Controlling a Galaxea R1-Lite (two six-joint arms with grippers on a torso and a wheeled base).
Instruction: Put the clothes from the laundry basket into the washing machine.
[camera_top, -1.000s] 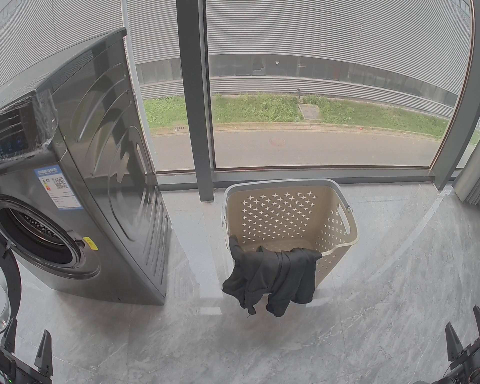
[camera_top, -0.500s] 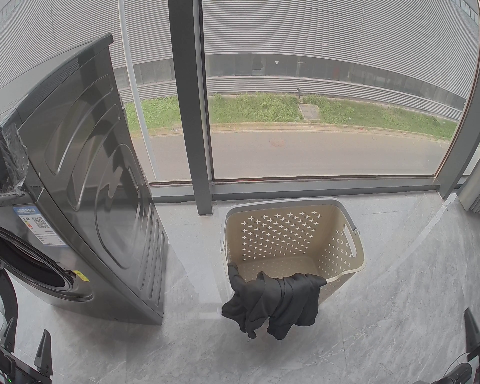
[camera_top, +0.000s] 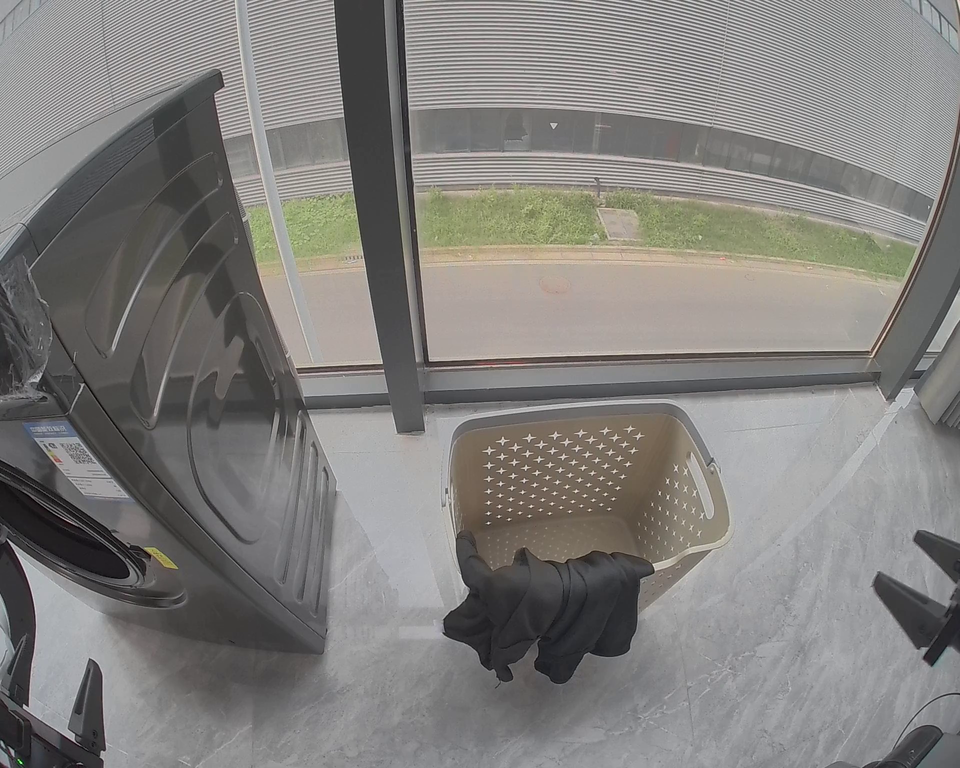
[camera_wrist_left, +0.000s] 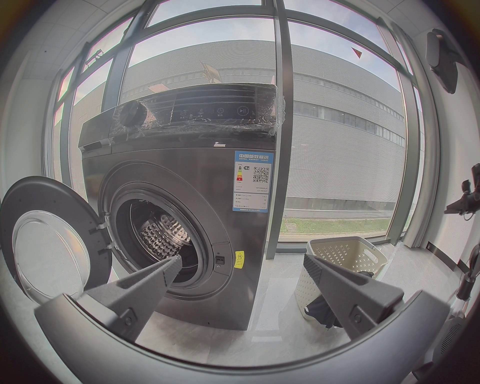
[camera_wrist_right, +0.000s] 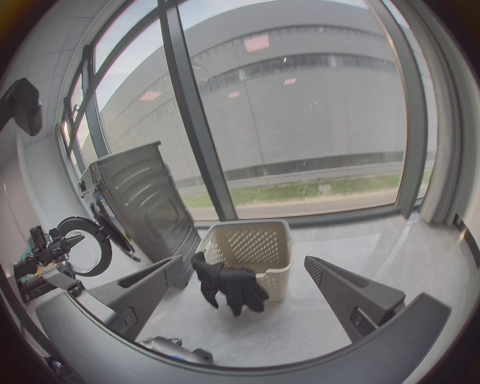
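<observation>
A beige laundry basket (camera_top: 600, 455) (camera_wrist_right: 260, 240) (camera_wrist_left: 345, 250) stands on the floor before the window. A dark garment (camera_top: 550, 605) (camera_wrist_right: 230, 285) hangs over its near rim, partly outside. The grey washing machine (camera_top: 170, 340) (camera_wrist_left: 200, 200) stands to the left, its round door (camera_wrist_left: 47, 240) swung open and the drum (camera_wrist_left: 160, 237) exposed. My left gripper (camera_wrist_left: 240, 285) (camera_top: 50, 690) is open at the lower left, facing the machine. My right gripper (camera_wrist_right: 240, 295) (camera_top: 925, 585) is open at the right edge, well clear of the basket, nothing between its fingers.
Tall windows with a dark pillar (camera_top: 385, 220) run behind the basket. Grey marble floor (camera_top: 780, 600) spreads open between the basket and my right gripper and in front of the machine.
The camera shifted early on, sliding the machine leftward and the basket lower in view. My right gripper has risen at the right edge. Basket, garment and left gripper stay put.
</observation>
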